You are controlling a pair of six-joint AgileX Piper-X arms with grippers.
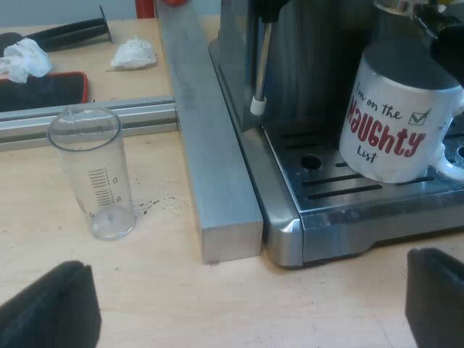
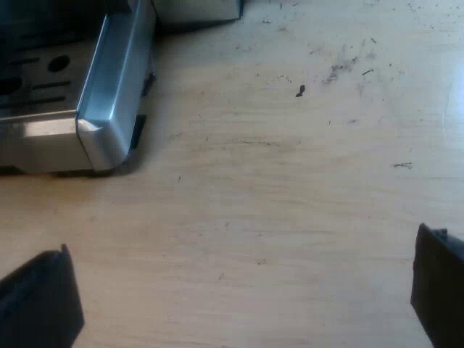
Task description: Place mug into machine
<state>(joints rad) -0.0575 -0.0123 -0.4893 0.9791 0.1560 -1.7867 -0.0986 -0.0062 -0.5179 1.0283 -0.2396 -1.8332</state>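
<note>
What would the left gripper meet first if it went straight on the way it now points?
Likely the light wooden tabletop, before the end of the grey square metal bar beside the steel espresso machine; depth is unclear.

Bare tabletop (image 2: 290,217) lies open beside the espresso machine (image 2: 109,101) corner. A metal bar (image 1: 210,145) hems the machine's side, with the measuring glass (image 1: 93,174) upright just beyond it. The mug (image 1: 395,116), seemingly resting on the drip tray (image 1: 326,190), crowds the room near the steam wand (image 1: 259,65).
</note>
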